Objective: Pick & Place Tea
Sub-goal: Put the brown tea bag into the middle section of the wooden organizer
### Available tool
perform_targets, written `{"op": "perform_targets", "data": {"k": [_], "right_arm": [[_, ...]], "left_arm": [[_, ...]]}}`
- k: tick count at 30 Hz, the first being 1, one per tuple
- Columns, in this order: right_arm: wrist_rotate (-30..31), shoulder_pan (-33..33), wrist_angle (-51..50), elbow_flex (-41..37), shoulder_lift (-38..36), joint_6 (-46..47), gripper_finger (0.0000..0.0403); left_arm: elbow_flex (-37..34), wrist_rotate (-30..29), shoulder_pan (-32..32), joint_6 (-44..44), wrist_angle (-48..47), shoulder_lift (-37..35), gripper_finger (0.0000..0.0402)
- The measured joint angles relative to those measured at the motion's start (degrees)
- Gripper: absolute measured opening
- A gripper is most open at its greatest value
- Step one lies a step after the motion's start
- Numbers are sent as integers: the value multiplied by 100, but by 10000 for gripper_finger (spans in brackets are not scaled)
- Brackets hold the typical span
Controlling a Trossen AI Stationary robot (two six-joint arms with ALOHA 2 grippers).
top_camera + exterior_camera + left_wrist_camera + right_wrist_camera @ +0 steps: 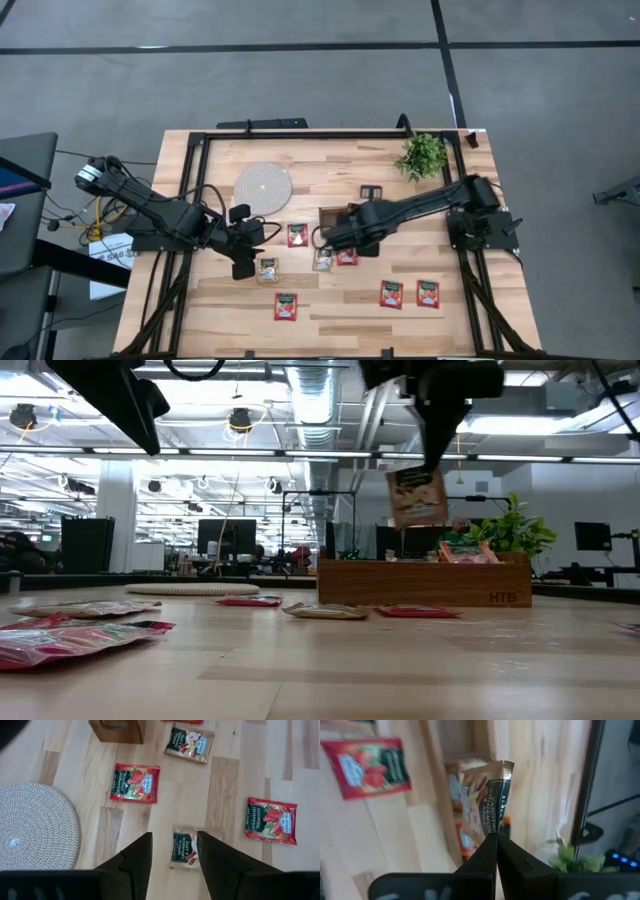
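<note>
right hand (496, 840) clamped on beige sachet (487, 800) corner above tray (424, 582) | risk: slips, misses compartment | left hand (174, 852) apart over vanilla sachet (184, 851)

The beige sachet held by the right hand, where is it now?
In the low view the beige sachet hangs in the air from the shut right hand, above the wooden tray, near the plant.

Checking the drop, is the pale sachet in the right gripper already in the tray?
Not yet: the pale sachet hangs pinched in the right gripper, above the tray.
</note>
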Motion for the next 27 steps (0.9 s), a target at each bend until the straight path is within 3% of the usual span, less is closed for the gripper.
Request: {"op": "perform_targets", "data": {"k": [9, 20, 27], "right_arm": [[-9, -172, 1250, -1491, -1295, -616, 0], [-70, -608, 2321, -2287, -1381, -1980, 0], [-429, -869, 2889, -2692, -1381, -2479, 0]], "left_arm": [[0, -22, 2, -4, 424, 0, 149], [0, -370, 4, -492, 661, 0, 149], [0, -369, 4, -809, 728, 0, 149]]}}
